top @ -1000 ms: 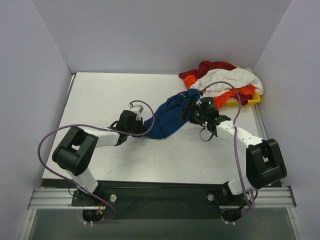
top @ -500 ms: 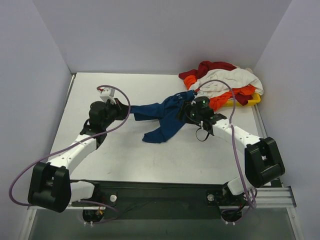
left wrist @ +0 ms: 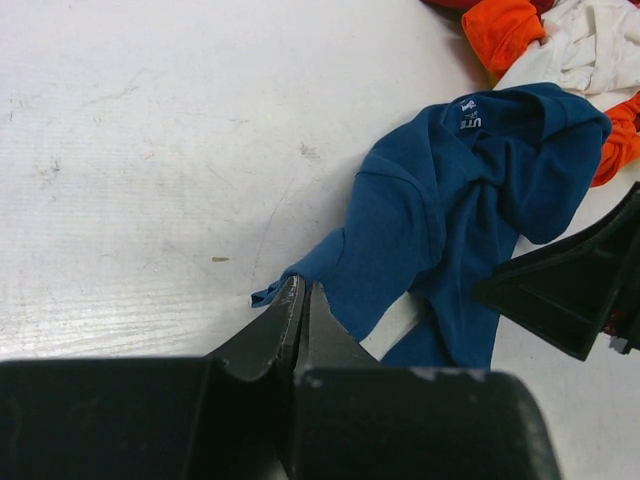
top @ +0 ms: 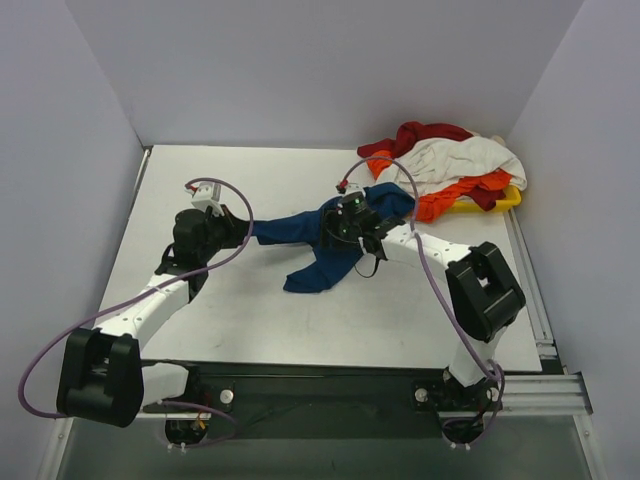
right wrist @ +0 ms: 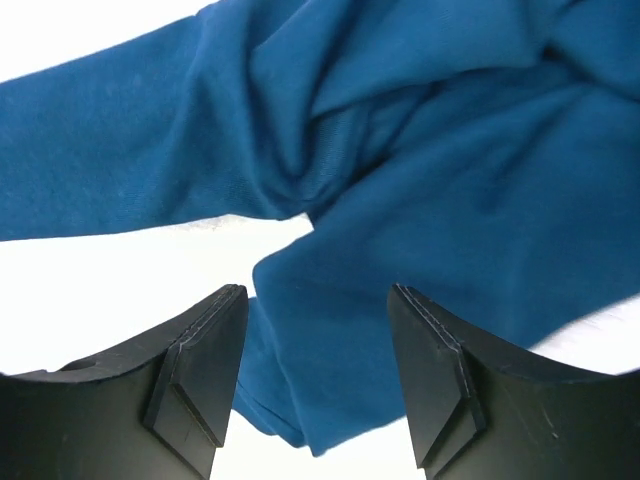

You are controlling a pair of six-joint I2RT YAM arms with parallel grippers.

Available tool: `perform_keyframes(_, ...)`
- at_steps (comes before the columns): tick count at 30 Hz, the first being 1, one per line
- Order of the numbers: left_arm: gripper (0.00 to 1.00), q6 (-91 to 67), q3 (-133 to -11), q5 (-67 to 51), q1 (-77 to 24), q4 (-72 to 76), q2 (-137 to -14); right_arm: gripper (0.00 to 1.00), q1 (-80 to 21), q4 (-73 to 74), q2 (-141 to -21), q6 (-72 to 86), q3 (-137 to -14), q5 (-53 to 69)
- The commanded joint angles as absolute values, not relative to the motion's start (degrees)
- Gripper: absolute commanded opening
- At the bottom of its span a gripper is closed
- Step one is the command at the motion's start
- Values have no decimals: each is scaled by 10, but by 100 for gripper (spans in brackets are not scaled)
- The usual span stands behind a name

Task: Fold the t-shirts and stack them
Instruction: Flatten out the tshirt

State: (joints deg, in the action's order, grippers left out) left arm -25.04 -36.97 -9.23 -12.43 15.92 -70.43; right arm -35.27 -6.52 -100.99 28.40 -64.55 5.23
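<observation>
A dark blue t-shirt (top: 318, 262) lies crumpled mid-table, stretched out toward the left. My left gripper (top: 246, 230) is shut on its left edge; in the left wrist view the closed fingertips (left wrist: 303, 288) pinch the blue cloth (left wrist: 450, 200), and a small corner sticks out beside them. My right gripper (top: 334, 224) hovers over the shirt's middle with its jaws open. In the right wrist view the blue folds (right wrist: 450, 180) lie between and beyond the spread fingers (right wrist: 318, 300), which grip nothing. The shirt's small white print is visible.
At the back right, dark red (top: 425, 133), white (top: 460, 158) and orange (top: 455, 197) shirts are heaped on a yellow tray (top: 512, 199). Grey walls enclose the table on three sides. Purple cables loop off both arms.
My left gripper has swung from the table's middle to the left and back, pulling the blue shirt's edge out with it. My right gripper has slid left over the shirt, its jaws narrowing a little.
</observation>
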Motion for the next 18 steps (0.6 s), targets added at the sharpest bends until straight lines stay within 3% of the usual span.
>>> perform_keyframes(1,0,-243,-374,-99,-119,182,-708,58,-374,-27,-1038,268,-692,5)
perform_keyframes(9,0,-250,-372,-113,-113,192,-707,56,-416,69,-1119,240,-777,-101)
perform_keyframes(11,0,-251,-374,-119,-110,197,-710,41,-422,88,-1131,229,-793,-121)
perform_keyframes(12,0,-253,-377,-123,-109,197,-710,25,-426,89,-1135,228,-792,-139)
perform_keyframes(14,0,-254,-381,-127,-106,199,-713,12,-426,96,-1134,224,-788,-152)
perform_keyframes(15,0,-256,-388,-128,-105,200,-712,1,-425,97,-1122,220,-784,-170)
perform_keyframes(18,0,-262,-402,-139,-91,200,-713,0,-420,98,-1085,211,-754,-193)
